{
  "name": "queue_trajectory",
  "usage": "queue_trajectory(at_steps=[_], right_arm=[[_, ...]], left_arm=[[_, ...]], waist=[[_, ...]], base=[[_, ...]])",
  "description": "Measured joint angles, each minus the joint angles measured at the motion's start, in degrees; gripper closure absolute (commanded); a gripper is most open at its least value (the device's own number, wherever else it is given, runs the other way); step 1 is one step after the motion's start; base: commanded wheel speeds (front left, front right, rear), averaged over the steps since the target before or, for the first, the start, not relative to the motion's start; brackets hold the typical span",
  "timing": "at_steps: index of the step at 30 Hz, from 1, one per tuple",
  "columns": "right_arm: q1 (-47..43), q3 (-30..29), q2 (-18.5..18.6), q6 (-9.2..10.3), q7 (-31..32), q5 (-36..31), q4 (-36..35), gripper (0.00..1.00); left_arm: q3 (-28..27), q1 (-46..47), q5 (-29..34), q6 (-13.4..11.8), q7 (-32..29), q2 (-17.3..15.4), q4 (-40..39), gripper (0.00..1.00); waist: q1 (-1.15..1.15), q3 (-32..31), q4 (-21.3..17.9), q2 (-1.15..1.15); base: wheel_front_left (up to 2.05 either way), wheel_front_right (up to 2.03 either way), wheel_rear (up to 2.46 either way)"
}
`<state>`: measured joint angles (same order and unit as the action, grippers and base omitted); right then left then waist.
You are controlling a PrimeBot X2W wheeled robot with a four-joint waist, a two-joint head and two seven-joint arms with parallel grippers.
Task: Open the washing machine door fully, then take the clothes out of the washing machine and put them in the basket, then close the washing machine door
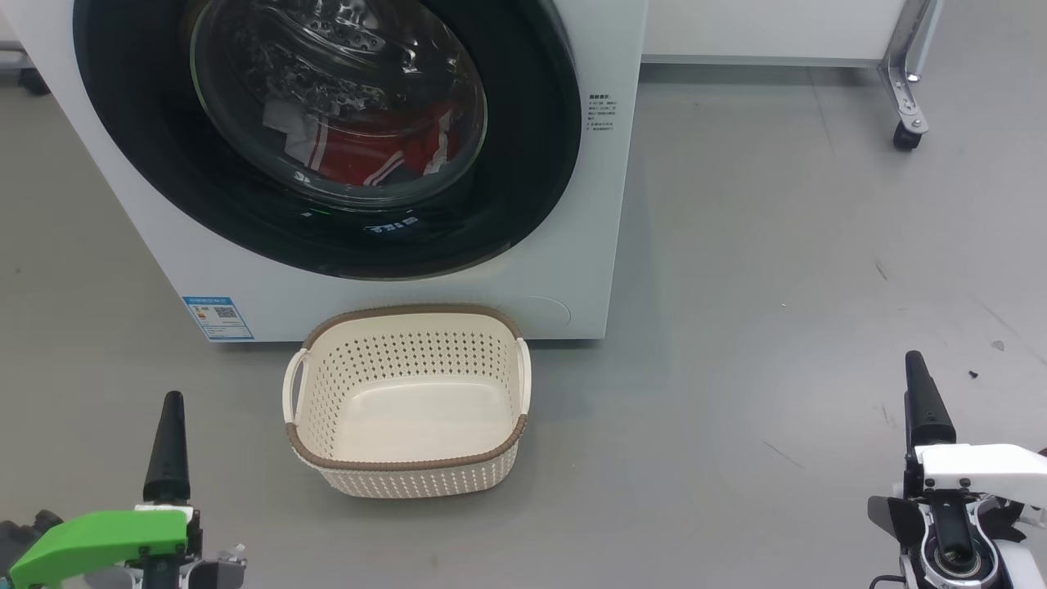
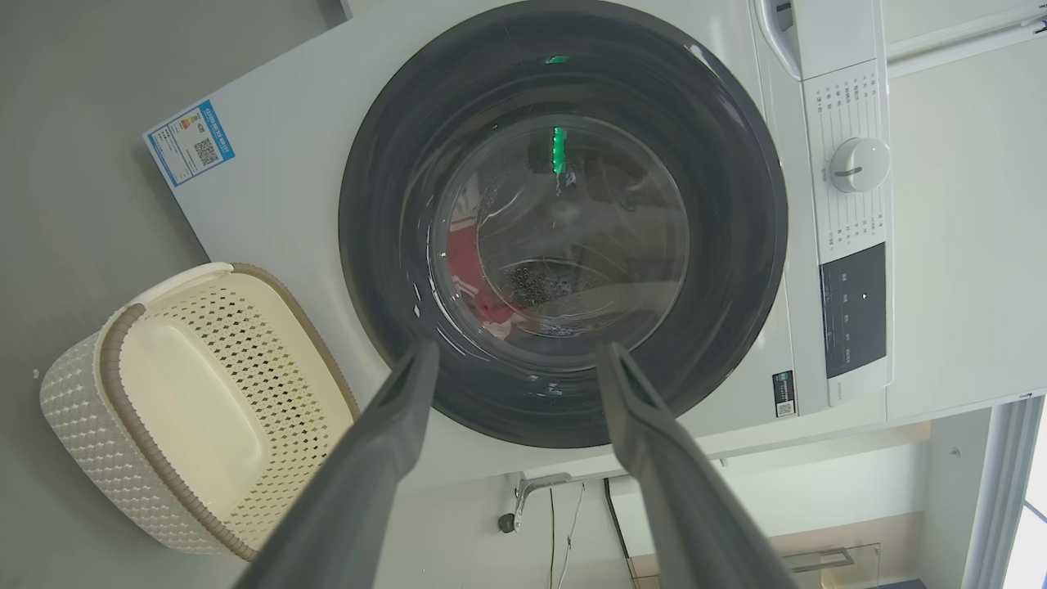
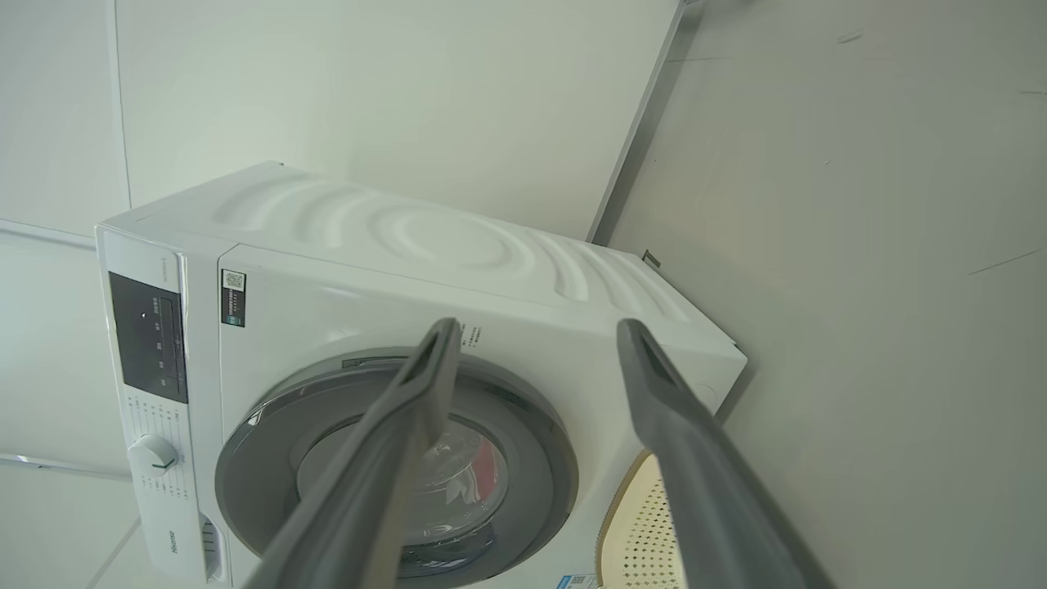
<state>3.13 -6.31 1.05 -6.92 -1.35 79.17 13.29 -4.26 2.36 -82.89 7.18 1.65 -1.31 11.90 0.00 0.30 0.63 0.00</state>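
The white washing machine [image 1: 593,213] stands ahead with its round black washing machine door [image 1: 523,164] shut flat against the front. Red clothes [image 1: 368,151] with white trim lie inside behind the glass, also seen as clothes [image 2: 466,262] in the left wrist view. The cream basket [image 1: 409,483] sits empty on the floor just before the machine. My left gripper [image 2: 519,350] is open and points at the door [image 2: 736,213] from a distance. My right gripper [image 3: 539,325] is open too, aimed at the machine's [image 3: 425,237] right front edge. In the head view one dark finger [image 1: 168,446] rises at lower left and another finger [image 1: 926,405] at lower right, both well back from the basket.
A blue label sticker [image 1: 217,317] marks the machine's lower left corner. The control panel's dial [image 2: 857,164] sits above the door. A white cabinet's metal leg with a caster [image 1: 906,123] stands at the back right. Grey floor [image 1: 777,327] stretches to the right of the machine.
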Motion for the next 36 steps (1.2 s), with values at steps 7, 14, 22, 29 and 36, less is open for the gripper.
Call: queue_trajectory(at_steps=[7,14,22,29,36], right_arm=[[0.30,0.37,0.07,0.00,-0.91,-4.90,-1.20,0.00],[0.52,1.38,0.31,0.00,-2.08,-10.48,-2.24,0.00],[0.53,3.14,0.45,0.00,-3.57,-18.14,-3.19,0.00],[0.53,4.75,0.55,0.08,-4.55,-23.91,-3.37,0.00],[0.48,6.15,0.69,0.57,-5.60,-28.88,-3.18,0.00]], left_arm=[[0.09,0.04,4.21,0.00,0.98,0.00,-1.68,0.00],[0.29,0.04,10.98,0.00,2.04,-0.01,-2.74,0.00],[1.42,0.03,20.06,0.00,3.43,-0.02,-3.27,0.00],[2.99,0.01,26.25,-0.09,4.49,-0.04,-3.47,0.00],[4.49,0.01,33.44,-0.64,5.57,-0.07,-3.99,0.00]], waist=[[0.00,-0.11,0.17,0.00],[0.00,-0.21,0.35,0.00],[0.00,-0.17,0.42,0.00],[0.00,0.02,0.35,0.00],[0.00,0.31,0.27,0.00]], base=[[0.00,0.00,0.00],[0.00,0.00,0.00],[0.00,0.00,0.00],[0.00,0.00,0.00],[0.00,0.00,0.00]])
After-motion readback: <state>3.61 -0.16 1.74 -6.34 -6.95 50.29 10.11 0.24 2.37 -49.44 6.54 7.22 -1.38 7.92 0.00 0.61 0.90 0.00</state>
